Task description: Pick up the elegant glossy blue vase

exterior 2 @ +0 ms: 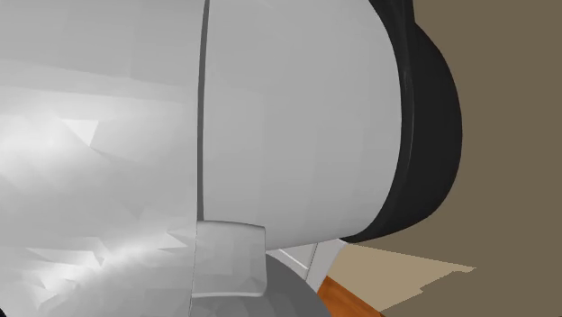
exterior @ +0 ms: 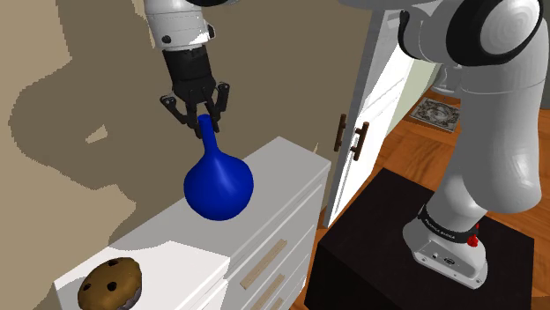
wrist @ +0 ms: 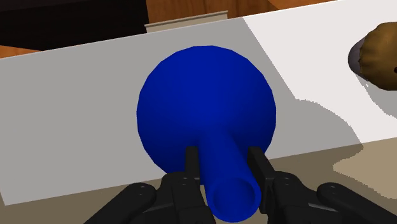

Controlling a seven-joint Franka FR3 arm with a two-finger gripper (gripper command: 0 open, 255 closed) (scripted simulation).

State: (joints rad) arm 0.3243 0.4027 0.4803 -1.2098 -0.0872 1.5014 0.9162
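In the shoulder view the black two-finger gripper (exterior: pixel 204 121) straddles the narrow neck of the glossy blue round-bellied vase (exterior: pixel 219 185), which stands on the white drawer chest (exterior: pixel 291 163). The second exterior view has the white arm link (exterior 2: pixel 270 117) close up. In the wrist view both fingers (wrist: pixel 191 162) touch the neck, so the grasp looks made and the lift remains.

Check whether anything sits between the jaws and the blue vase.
Nothing visible does. The jaws of the gripper flank the neck of the blue vase, against it on both sides. The muffin sits well aside on the white dresser.
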